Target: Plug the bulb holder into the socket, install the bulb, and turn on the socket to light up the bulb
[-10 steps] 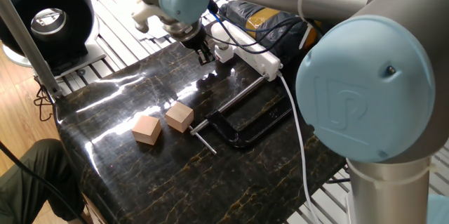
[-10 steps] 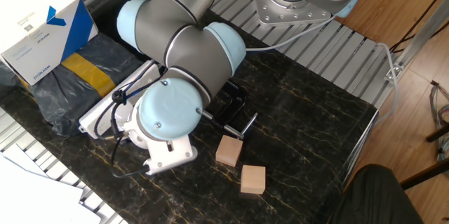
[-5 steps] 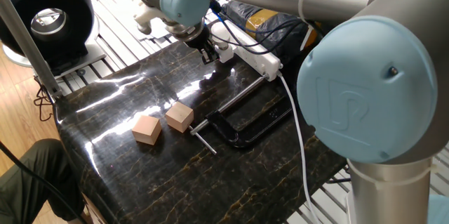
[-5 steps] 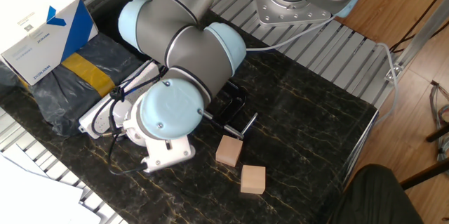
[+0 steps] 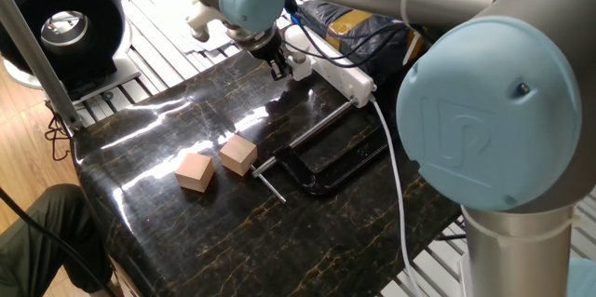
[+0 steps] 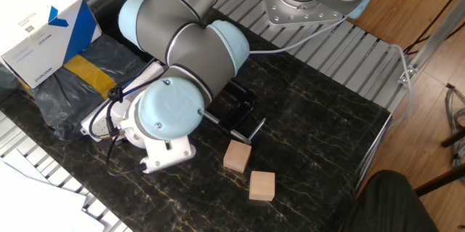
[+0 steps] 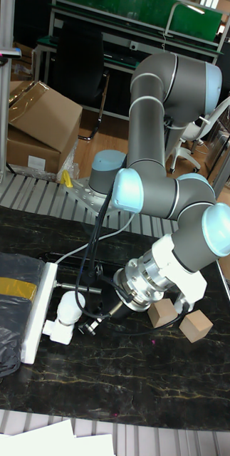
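Bulb holder and bulb sit together at the side of the socket, the holder plugged against the strip's long edge and the white globe seated on top of it, near the far edge of the dark marble table as one fixed view has it. In that view the pair shows as a white lump right beside the gripper.

Nearest the front edge of the table in that same view lie two tan wooden cubes, close to each other but apart, the second cube just behind the first. Beside them, toward the middle of the surface, a black C-clamp lies flat with its steel screw bar pointing at the cubes.

Further back, the gripper hangs low over the marble, just beside the holder and bulb. In the tall fixed view its dark tip is close to the holder; whether it touches, I cannot tell. Whether its fingers are apart or together is not clear in any view.

The power strip runs along the far edge, its thick white cable trailing off across the table. Behind it lies a black plastic bag with a yellow band, and beyond that a white and blue carton.
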